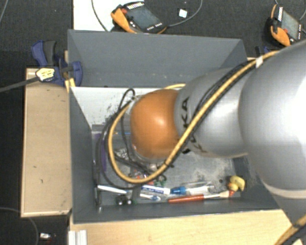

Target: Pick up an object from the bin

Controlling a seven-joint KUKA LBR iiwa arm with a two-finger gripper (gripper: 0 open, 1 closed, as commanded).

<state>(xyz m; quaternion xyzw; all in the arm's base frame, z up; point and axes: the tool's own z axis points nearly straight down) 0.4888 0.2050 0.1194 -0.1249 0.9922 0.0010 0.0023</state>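
Light wooden board is lying along the nine and six o'clock sides of the grey metal bin (153, 55), with dark carpet beyond, and the big silver robot arm (255, 111) is spanning it from three o'clock. Its rounded orange wrist cover (153, 124) is hanging low over the nine o'clock half of the floor, with a yellow cable (214, 98) looping under it.

The pincer (143, 168) is sitting tucked beneath that cover, close to the floor. Whether it is wide, narrow or holding anything, I cannot tell, because the cover is blocking the view.

I am reading this as the approach step. Nothing is visibly being lifted, so the pick looks not yet made.

Most of the loose things are lying in a row along the six o'clock wall. The white-and-blue marker (154, 191) is lying flat just at six o'clock of the pincer, and it is the nearest candidate. A white pen with a blue cap (194, 190) is lying further toward three o'clock. A thin red-orange stick (186, 199) is running alongside the pen, against the wall. A small knobbly yellow piece (236, 183) is sitting well apart at the three o'clock end. A small black part (124, 201) and a flat white strip (109, 189) are lying toward seven o'clock of the pincer.

The next move is calling for a short shift toward six o'clock and a grip set across the marker's narrow body. The wall is leaving little room there, so a scrape is looking like the main risk.
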